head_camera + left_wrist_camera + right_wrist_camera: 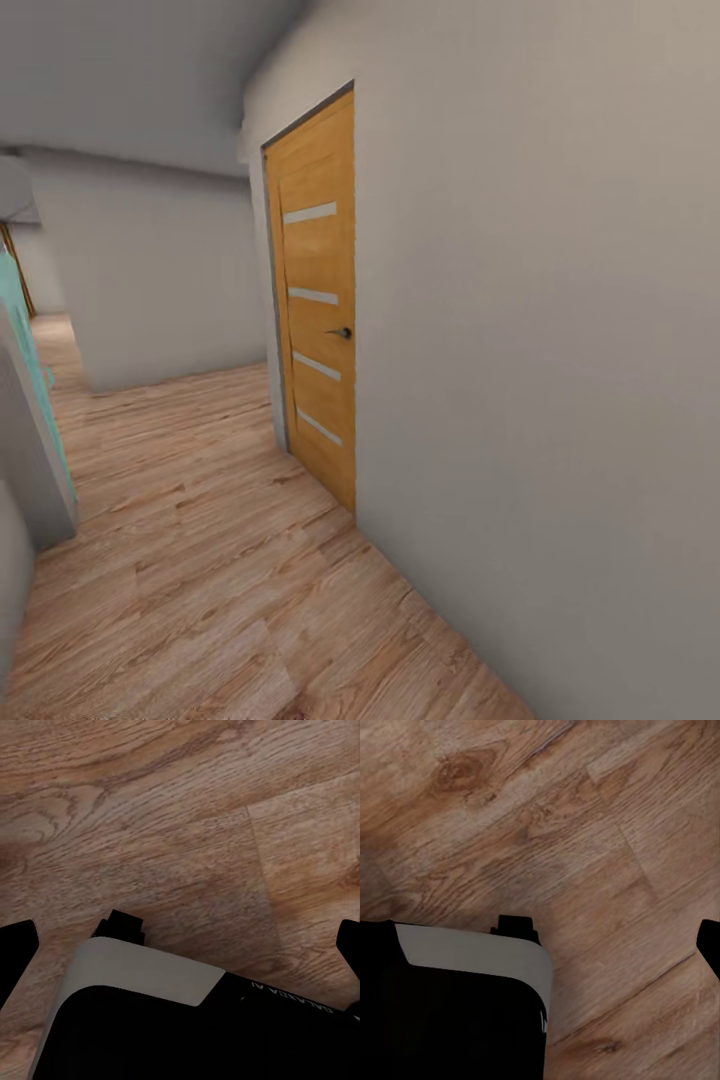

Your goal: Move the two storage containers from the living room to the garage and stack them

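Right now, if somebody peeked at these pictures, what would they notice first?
A shut orange-brown wooden door with pale stripes stands out in the grey wall on the right. Light wood plank floor runs down the hallway. Something teal peeks in at the far left edge.

You faced a hallway with a light wood plank floor (200, 560) and plain off-white walls (550, 350). A closed orange-wood door (315, 300) with four pale horizontal strips and a small dark lever handle (342, 332) sat in the right wall. At the left edge you had a teal panel (25, 350), and the corridor bent left beyond it.
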You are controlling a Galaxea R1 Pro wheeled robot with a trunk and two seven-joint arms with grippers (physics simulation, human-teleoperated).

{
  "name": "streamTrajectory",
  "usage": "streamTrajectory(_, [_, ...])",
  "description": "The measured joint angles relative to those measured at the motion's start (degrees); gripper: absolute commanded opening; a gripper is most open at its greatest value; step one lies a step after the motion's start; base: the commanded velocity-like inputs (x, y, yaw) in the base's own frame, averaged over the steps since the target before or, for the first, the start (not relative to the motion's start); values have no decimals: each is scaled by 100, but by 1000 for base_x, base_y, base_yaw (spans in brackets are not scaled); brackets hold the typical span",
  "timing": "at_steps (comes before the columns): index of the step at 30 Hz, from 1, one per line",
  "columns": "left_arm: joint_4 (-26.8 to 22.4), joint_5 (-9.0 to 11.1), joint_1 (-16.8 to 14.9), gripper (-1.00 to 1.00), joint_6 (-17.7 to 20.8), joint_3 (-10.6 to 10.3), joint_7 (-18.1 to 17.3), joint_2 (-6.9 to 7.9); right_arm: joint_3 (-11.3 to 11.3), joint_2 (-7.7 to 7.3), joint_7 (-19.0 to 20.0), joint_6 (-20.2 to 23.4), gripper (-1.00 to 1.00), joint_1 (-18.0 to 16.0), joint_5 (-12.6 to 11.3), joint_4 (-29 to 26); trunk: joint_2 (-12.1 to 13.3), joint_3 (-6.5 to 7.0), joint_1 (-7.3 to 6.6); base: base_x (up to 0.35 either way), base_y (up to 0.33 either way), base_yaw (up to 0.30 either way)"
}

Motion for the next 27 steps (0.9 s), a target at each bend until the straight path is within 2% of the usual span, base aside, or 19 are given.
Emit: streamTrajectory(27, [-1, -8, 0, 100, 0, 0, 0, 0, -9, -48, 27, -54, 100, 0, 8, 0, 0, 0, 0, 0, 0, 294])
